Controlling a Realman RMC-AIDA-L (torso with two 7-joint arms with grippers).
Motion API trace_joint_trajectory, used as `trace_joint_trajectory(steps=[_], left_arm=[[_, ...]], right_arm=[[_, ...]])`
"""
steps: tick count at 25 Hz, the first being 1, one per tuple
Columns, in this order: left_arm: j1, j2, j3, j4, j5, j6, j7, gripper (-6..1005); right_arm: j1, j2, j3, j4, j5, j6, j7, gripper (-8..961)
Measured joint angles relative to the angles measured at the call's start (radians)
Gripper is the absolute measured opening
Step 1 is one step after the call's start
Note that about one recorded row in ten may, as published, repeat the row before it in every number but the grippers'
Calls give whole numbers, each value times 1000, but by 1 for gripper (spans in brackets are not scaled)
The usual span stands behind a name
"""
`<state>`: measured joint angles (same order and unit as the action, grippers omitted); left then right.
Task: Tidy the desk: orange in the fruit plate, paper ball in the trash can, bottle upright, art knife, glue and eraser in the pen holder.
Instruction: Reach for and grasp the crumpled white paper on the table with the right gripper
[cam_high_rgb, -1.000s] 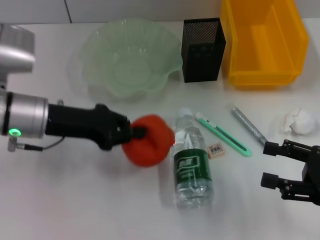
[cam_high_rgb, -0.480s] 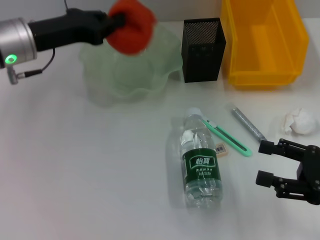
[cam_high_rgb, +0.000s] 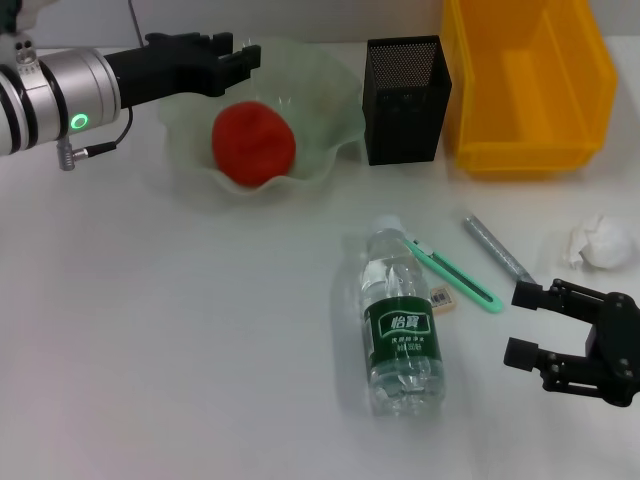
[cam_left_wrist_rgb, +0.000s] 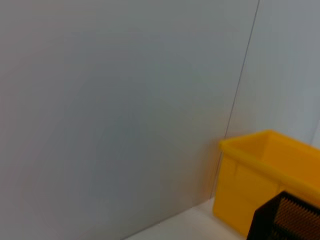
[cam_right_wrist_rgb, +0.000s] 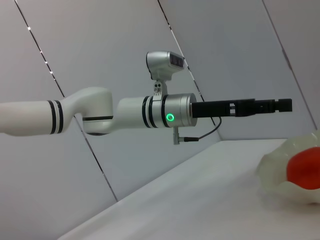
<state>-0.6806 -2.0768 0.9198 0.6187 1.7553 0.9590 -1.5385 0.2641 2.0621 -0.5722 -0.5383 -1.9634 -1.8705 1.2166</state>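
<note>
With the orange (cam_high_rgb: 253, 143) resting in the fruit plate (cam_high_rgb: 335, 110) beneath the slightly open left gripper (cam_high_rgb: 232, 60), the paper ball (cam_high_rgb: 600, 241), at two o'clock from the open right gripper (cam_high_rgb: 522, 322), looks next.

The near left part of the table (cam_high_rgb: 150, 360) lies bare, giving wide room from the left edge to the lying bottle (cam_high_rgb: 400, 320). That bottle blocks the middle near the front edge, its cap toward the back. Just right of it the eraser (cam_high_rgb: 446, 298), art knife (cam_high_rgb: 450, 273) and glue stick (cam_high_rgb: 497, 252) crowd a narrow band, with the right hand (cam_high_rgb: 525, 322) hanging spread beside them near the right edge. The paper ball (cam_high_rgb: 598, 242) sits behind it. Along the back edge the fruit plate (cam_high_rgb: 330, 120), pen holder (cam_high_rgb: 403, 98) and yellow bin (cam_high_rgb: 520, 150) stand close together with slim gaps. The left hand (cam_high_rgb: 235, 58) hangs slightly open over the plate's far rim.
</note>
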Motion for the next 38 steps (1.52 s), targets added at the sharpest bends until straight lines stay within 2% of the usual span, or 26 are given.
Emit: trace_joint_trajectory(steps=[3, 5, 8, 10, 11, 12, 13, 15, 16, 19, 21, 22, 23, 25, 26, 27, 28, 29, 30, 31, 32, 35, 36, 38], left_arm=[[26, 4, 10, 19, -59, 53, 17, 345], [53, 8, 6, 37, -98, 135, 37, 419], [107, 22, 7, 75, -128, 355, 94, 600], [144, 40, 13, 95, -109, 543, 117, 690], [144, 40, 13, 95, -109, 543, 117, 718], [181, 54, 12, 99, -94, 643, 124, 746], [196, 59, 11, 99, -92, 665, 127, 775], [238, 73, 13, 101, -87, 709, 144, 832], [263, 84, 11, 101, -80, 727, 156, 832], [300, 96, 4, 102, -71, 741, 163, 832], [319, 103, 3, 99, -68, 744, 163, 832], [319, 103, 3, 99, -68, 744, 163, 832], [320, 104, 3, 98, -65, 744, 163, 832], [320, 104, 3, 98, -65, 744, 163, 832], [322, 104, 3, 97, -51, 741, 161, 832], [322, 104, 3, 97, -51, 741, 161, 832], [321, 104, 3, 100, -38, 735, 157, 832], [321, 104, 3, 100, -38, 735, 157, 832], [321, 104, 3, 100, -38, 735, 157, 832], [321, 104, 3, 100, -38, 735, 157, 832], [321, 104, 3, 100, -38, 735, 157, 831], [311, 98, 4, 100, -28, 725, 154, 831], [311, 98, 4, 100, -28, 725, 154, 831], [311, 96, 4, 101, -25, 724, 155, 831]], right_arm=[[2, 0, 0, 0, 0, 1, 0, 825], [4, 0, 5, 0, 0, 1, 0, 825], [8, -4, 45, -3, 1, -6, 8, 825], [9, -12, 96, -22, 2, -24, 29, 825], [9, -17, 123, -42, 2, -37, 51, 825], [11, -24, 147, -70, 2, -52, 81, 825], [10, -28, 164, -104, 2, -63, 112, 825], [15, -37, 189, -236, 0, -74, 206, 825], [17, -38, 192, -305, -5, -74, 254, 825], [40, -42, 191, -561, -47, -69, 456, 824], [90, -44, 176, -813, -146, -74, 670, 824], [90, -44, 176, -813, -146, -74, 670, 824], [127, -45, 129, -939, -247, -77, 787, 825], [150, -46, 92, -989, -306, -78, 840, 825], [200, -52, 19, -1030, -458, -72, 925, 825], [200, -52, 19, -1030, -458, -72, 925, 825], [250, -51, -38, -1026, -598, -60, 969, 824], [250, -51, -38, -1026, -598, -60, 969, 824], [272, -43, -61, -1013, -658, -51, 975, 824], [303, -17, -97, -979, -747, -6, 977, 824], [303, -17, -97, -979, -747, -6, 977, 824], [320, 16, -161, -923, -835, 83, 980, 824], [324, 21, -205, -870, -846, 127, 988, 824], [328, 19, -226, -822, -842, 158, 998, 824]])
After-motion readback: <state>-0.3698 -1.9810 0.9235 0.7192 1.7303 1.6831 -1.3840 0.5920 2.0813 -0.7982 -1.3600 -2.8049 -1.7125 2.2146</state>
